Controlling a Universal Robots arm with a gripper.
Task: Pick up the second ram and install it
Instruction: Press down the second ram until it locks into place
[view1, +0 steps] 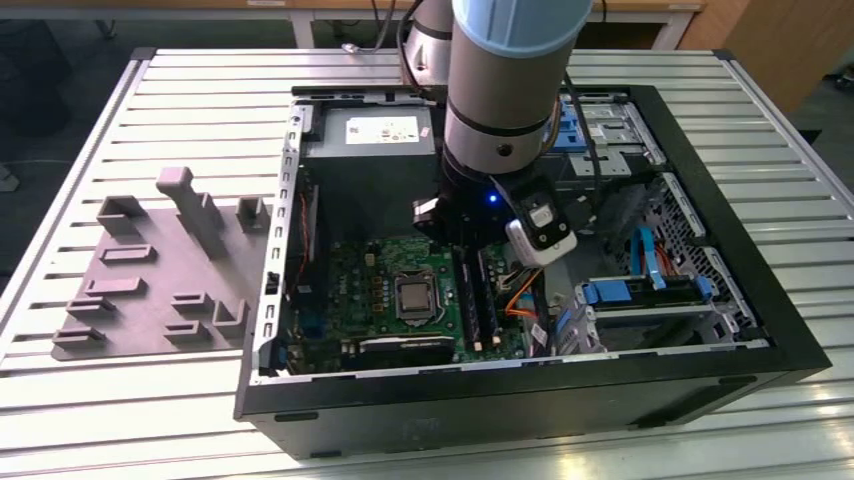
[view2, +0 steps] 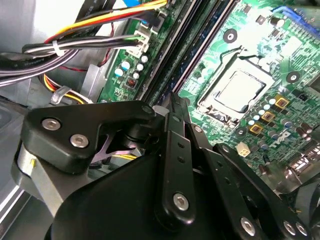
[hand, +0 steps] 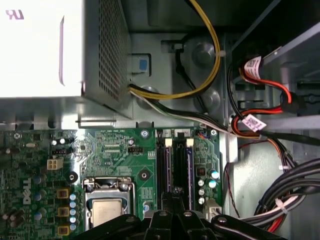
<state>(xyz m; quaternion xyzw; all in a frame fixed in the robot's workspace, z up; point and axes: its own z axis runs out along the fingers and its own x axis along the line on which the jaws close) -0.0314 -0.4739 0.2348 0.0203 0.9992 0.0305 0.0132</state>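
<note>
On the exterior view's left, a grey plastic tray (view1: 160, 275) lies on the slatted table (view1: 80, 400) just beside the open computer case (view1: 747, 290). Inside the case, the arm's gripper (view1: 470, 238) hangs over the memory slots (hand: 176, 167) on the green motherboard (view1: 360, 290), beside the processor socket (hand: 106, 202). Its fingers are closed; whether they hold anything, I cannot tell. Dark sticks sit in the slots; which one is the second ram is unclear.

One open computer case (view1: 747, 330) sits on one counter (view1: 160, 400). One grey tray (view1: 147, 290) lies beside it. Inside are one green board (view1: 374, 285) and one silver chip (hand: 106, 210).
</note>
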